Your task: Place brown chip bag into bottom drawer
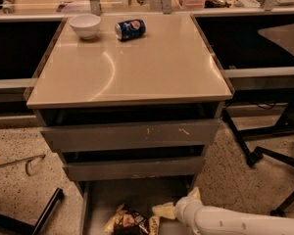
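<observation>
The brown chip bag (130,223) lies crumpled on the grey floor of the open bottom drawer (100,199), near its front at the lower edge of the view. My gripper (179,203) is on a white arm that comes in from the lower right. It hovers just right of the bag and above the drawer, with its pale fingers (164,210) spread apart and holding nothing. The bag is free of the gripper.
A white bowl (85,25) and a blue soda can (130,29) on its side sit at the back of the cabinet top (137,67). Two upper drawers (132,135) stand slightly ajar. Chair legs (264,151) stand at the right and a dark bar (44,212) lies at the left on the speckled floor.
</observation>
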`<state>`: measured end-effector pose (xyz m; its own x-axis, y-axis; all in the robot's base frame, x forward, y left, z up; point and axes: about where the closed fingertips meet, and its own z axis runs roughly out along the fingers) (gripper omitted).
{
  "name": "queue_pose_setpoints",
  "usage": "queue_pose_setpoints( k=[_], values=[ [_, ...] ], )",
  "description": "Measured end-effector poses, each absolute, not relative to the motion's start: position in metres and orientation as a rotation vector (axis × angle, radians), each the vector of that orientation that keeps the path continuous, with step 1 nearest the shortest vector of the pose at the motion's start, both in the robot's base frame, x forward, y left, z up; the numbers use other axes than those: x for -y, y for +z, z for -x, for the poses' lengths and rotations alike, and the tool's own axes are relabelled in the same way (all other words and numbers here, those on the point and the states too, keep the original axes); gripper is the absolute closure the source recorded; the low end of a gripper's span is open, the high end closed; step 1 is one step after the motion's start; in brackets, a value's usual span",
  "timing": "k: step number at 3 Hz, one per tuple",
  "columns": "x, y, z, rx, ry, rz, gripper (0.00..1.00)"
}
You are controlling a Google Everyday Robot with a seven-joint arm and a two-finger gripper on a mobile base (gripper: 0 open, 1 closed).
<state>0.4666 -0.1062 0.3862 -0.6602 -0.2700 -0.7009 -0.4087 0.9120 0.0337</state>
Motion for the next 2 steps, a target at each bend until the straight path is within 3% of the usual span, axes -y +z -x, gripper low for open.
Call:
queue_pose_setpoints(
  k=[2],
  values=[
    [0.168, 0.504, -0.428, -2.259, 0.02, 0.333, 0.0]
  ],
)
